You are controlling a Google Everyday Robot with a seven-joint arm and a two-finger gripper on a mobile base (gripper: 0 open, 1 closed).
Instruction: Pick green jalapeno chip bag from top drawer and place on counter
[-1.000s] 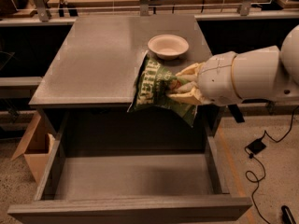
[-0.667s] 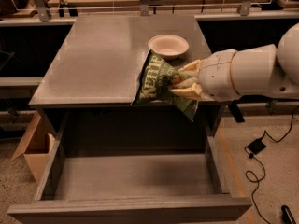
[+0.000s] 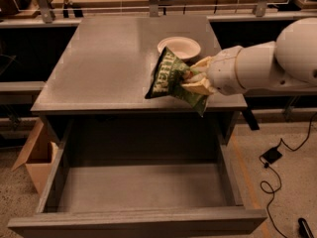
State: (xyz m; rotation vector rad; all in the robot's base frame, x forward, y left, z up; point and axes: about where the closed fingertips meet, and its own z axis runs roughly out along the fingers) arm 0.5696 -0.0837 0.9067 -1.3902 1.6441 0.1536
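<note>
Gripper [image 3: 194, 78] comes in from the right side and it's clamped on the green jalapeno chip bag [image 3: 168, 77], tan fingers [image 3: 199, 87] pinching the bag's right edge. So the bag sits directly left of the claw, held up over the front right part of the counter [image 3: 104, 58]. It's standing more or less on end, long axis running top to bottom with a bit of a lean, lettering reading up the face. The lower right corner droops past the counter's front edge, and the lower left corner is down near the surface, though I can't tell if it's actually touching.

My guess is the coming move is mostly downward, maybe a nudge further in from that edge.

Containers: the top drawer [image 3: 143, 187] is pulled wide open below with nothing in it. White bowl [image 3: 179, 47] just behind the bag looks empty too. Cardboard box [image 3: 35, 155] on the floor at left, can't see inside
</note>
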